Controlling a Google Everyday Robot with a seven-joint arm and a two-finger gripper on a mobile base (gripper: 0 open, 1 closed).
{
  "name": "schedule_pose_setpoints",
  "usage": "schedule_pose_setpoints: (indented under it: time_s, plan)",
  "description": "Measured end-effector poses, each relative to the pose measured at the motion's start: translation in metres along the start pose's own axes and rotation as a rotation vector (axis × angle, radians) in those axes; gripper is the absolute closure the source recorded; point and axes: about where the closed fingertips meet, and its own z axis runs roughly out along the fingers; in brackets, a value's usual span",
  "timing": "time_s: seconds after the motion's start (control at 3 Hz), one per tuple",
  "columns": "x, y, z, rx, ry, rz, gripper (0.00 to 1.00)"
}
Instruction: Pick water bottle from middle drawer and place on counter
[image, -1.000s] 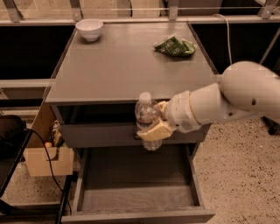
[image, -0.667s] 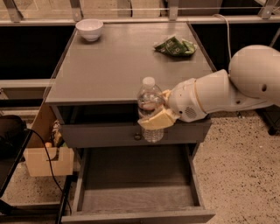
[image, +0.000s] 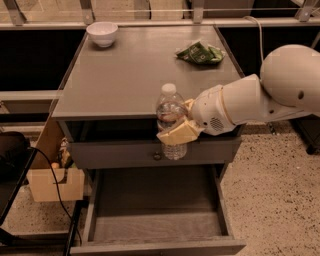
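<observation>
The water bottle (image: 170, 114) is clear with a white cap and stands upright in the air, in front of the counter's front edge. My gripper (image: 176, 131) comes in from the right on a white arm and is shut on the bottle's lower half, with tan fingers (image: 176, 134) wrapped around it. The bottle's cap is above the level of the counter (image: 135, 65) top. The middle drawer (image: 157, 210) is pulled open below, and its bare floor shows nothing in it.
A white bowl (image: 102, 33) sits at the counter's back left. A green crumpled bag (image: 200, 52) lies at its back right. A closed drawer front with a round knob (image: 157, 156) is behind the bottle. A cardboard box (image: 52, 182) and cables stand at the left.
My gripper has lifted the bottle up from in front of the drawer front until its cap is above the counter's edge. The arm has risen with it.
</observation>
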Motion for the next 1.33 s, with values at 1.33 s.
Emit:
schedule_pose_setpoints:
  time_s: [1.33]
  plan:
    - [-0.074,-0.069,-0.010,0.145,-0.026,-0.045,1.00]
